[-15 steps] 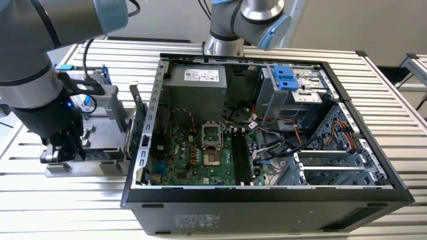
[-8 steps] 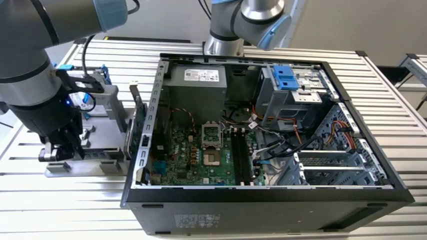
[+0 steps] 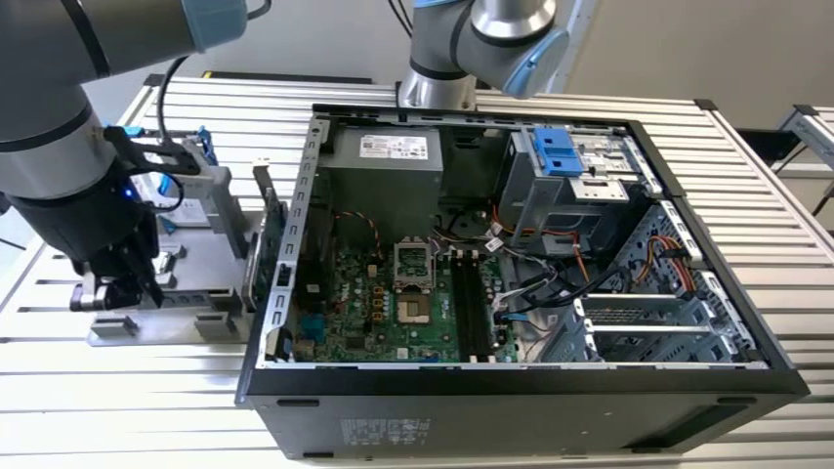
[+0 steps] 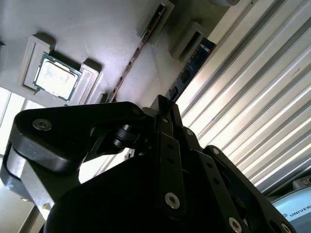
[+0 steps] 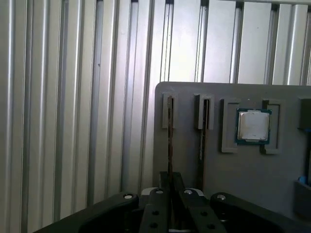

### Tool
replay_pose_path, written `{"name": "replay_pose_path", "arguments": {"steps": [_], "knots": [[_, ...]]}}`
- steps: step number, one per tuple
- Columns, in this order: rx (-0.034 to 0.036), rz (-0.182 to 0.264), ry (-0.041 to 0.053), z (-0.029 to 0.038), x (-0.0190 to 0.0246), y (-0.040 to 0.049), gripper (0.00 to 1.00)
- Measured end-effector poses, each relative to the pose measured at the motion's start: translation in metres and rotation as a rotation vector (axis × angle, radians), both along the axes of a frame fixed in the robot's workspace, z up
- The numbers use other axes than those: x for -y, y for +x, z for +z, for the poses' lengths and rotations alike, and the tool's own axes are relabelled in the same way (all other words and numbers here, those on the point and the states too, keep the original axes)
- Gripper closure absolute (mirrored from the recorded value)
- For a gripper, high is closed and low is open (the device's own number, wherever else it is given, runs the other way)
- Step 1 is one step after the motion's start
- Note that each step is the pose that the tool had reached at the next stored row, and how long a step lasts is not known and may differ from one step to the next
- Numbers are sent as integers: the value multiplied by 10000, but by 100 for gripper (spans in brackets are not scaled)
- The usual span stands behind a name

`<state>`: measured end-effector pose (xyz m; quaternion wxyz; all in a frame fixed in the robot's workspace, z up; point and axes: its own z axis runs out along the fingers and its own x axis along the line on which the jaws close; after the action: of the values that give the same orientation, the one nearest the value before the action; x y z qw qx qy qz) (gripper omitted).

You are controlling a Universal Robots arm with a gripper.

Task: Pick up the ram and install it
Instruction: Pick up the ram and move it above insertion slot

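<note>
Down low over the grey holder (image 5: 243, 184) on the slatted bench (image 5: 73, 97), off to the exterior view's left of the open computer case (image 3: 521, 391). In the first wrist view, pinching with the gripper (image 5: 170, 178), closed to a sliver, right onto the thin edge of the ram (image 5: 170, 136). Held on edge above its holder slot, just beside a second ram stick (image 5: 202, 141). Further along, lying flat in a square pocket, a processor chip (image 5: 252, 125).

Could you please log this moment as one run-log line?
gripper: at grey holder | jaws: shut on ram | ram: on edge above holder slot | install: not done
</note>
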<state>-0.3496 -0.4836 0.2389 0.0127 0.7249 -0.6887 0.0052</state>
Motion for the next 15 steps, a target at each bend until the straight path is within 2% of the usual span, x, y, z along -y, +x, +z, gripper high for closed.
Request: {"name": "replay_pose_path", "arguments": {"steps": [7,15], "knots": [[0,-30,26,70,0,0,100],[0,-137,98,129,0,0,100]]}}
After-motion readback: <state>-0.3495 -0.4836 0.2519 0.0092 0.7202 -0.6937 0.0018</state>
